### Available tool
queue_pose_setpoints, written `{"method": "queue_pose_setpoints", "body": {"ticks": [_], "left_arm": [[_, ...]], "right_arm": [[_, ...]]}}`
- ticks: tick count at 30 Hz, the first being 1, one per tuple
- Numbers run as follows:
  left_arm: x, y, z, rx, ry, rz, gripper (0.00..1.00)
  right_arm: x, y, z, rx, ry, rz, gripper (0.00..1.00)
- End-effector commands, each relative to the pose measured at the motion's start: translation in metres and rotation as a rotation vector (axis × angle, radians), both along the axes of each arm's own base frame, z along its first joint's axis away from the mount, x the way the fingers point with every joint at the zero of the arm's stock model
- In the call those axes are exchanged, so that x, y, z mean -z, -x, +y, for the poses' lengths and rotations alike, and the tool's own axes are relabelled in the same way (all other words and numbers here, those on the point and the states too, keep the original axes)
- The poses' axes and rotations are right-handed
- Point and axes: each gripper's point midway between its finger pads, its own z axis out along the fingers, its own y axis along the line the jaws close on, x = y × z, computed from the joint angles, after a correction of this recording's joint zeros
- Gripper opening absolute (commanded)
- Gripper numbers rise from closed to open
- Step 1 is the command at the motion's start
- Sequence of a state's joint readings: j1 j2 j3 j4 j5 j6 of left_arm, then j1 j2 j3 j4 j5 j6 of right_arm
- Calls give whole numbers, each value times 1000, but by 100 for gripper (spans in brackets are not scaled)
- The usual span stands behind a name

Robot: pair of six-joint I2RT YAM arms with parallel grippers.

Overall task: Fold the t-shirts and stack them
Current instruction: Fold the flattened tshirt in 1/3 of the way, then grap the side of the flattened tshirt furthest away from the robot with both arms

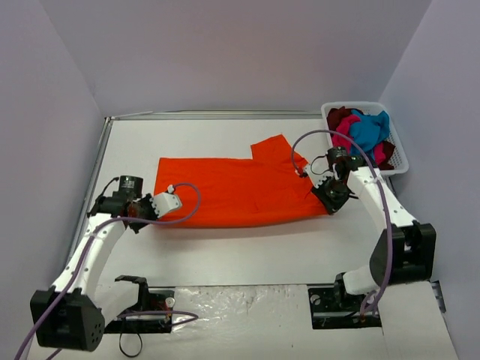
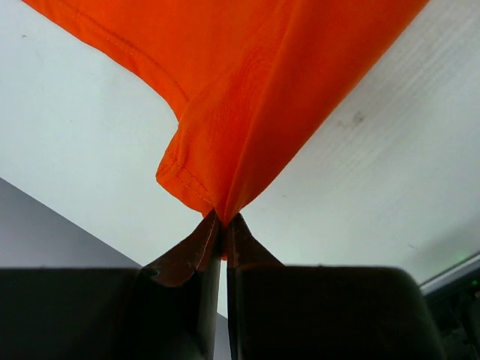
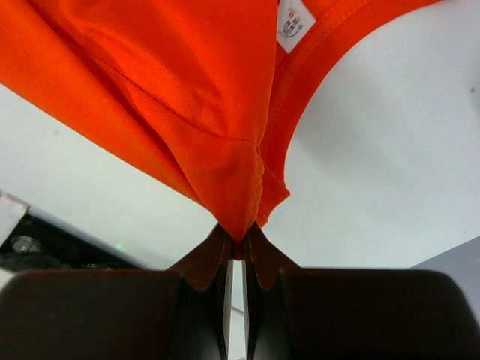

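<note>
A spread t-shirt [image 1: 232, 195] lies on the tabletop [image 1: 247, 255] between the two claws. The left claw [image 1: 142, 211] grips its left corner. The right claw [image 1: 330, 201] grips its right edge, with the tag [image 3: 292, 22] just beyond the fingertips. Behind the right claw and to its right stands a basket [image 1: 401, 154] with heaped t-shirts [image 1: 364, 131] in it.

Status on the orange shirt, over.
Left gripper shut on orange t-shirt corner. Right gripper shut on it near collar. White basket apart, far right.
</note>
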State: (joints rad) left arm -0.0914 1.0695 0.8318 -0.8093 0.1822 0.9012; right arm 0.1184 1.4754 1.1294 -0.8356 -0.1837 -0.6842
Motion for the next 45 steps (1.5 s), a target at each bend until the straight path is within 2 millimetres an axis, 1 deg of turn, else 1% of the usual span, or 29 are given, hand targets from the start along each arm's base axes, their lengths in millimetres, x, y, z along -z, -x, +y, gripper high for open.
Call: {"method": "queue_pose_setpoints", "body": {"ticks": [1, 2, 3, 4, 6, 7, 10, 13, 15, 18, 19, 20, 22, 23, 24, 25, 26, 27, 28, 29, 30, 31, 33, 34, 35, 37, 40, 41, 45], "left_arm": [[4, 40, 2, 74, -14, 94, 2], [5, 47, 3, 80, -16, 111, 3], [4, 50, 1, 100, -11, 107, 11], [6, 60, 0, 115, -7, 137, 13], [4, 66, -1, 151, -4, 145, 18], [3, 70, -4, 170, 9, 152, 24], [-6, 85, -7, 203, 23, 196, 34], [-12, 100, -9, 260, 28, 249, 36], [-17, 96, -7, 262, 17, 227, 36], [-21, 72, -8, 219, 18, 141, 36], [-26, 52, -9, 193, 25, 69, 36], [-24, 43, -11, 152, 47, 66, 36], [-33, 15, -15, 112, 91, 10, 36], [-25, 5, -18, 77, 128, 61, 36], [-39, -11, -29, 83, 198, 38, 37], [-42, -22, -32, 69, 238, 52, 37], [-30, -34, -35, 20, 284, 126, 38], [-32, -47, -36, -15, 349, 135, 40], [-47, -71, -37, -31, 387, 99, 41], [-35, -87, -39, -95, 468, 167, 44], [-33, -100, -33, -139, 481, 180, 46], [-32, -122, -38, -155, 558, 223, 48], [-33, -142, -34, -210, 648, 271, 52], [-35, -147, -38, -222, 720, 317, 53], [-32, -168, -35, -250, 755, 333, 52], [-30, -183, -28, -284, 807, 351, 53], [-22, -213, -18, -343, 853, 341, 54], [-11, -218, -17, -373, 876, 372, 55], [-5, -243, -8, -408, 910, 365, 55]], "right_arm": [[-15, 47, -5, -53, 1, 96, 0], [-17, 50, -6, -59, 1, 97, 0], [-20, 60, -6, -85, -3, 118, 1], [-20, 64, -6, -96, -6, 130, 13], [-24, 75, -6, -117, -13, 159, 25], [-24, 79, -7, -142, -14, 172, 39], [-28, 88, -8, -168, -16, 195, 50], [-29, 89, -11, -175, -2, 199, 52], [-29, 84, -11, -187, 1, 192, 52], [-30, 64, -7, -182, -12, 163, 52], [-31, 56, -4, -180, -22, 147, 51], [-33, 37, -1, -173, -27, 117, 51], [-37, 19, 5, -166, -49, 96, 50], [-32, 8, 11, -164, -73, 114, 50], [-42, -12, 15, -164, -88, 68, 50], [-44, -22, 19, -163, -103, 61, 50], [-36, -38, 26, -157, -129, 77, 50], [-48, -63, 31, -150, -142, 15, 50], [-50, -76, 35, -127, -157, 0, 50], [-51, -104, 42, -118, -185, -31, 50], [-51, -117, 47, -107, -205, -39, 50], [-35, -130, 52, -77, -225, 1, 50], [-35, -152, 63, -59, -277, -9, 50], [-47, -173, 68, -58, -296, -62, 50], [-31, -181, 71, -43, -307, -28, 50], [-24, -208, 76, -28, -332, -51, 50], [-11, -226, 82, -4, -369, -48, 50], [-13, -232, 84, -7, -381, -64, 50], [0, -236, 90, -18, -419, -52, 50]]}}
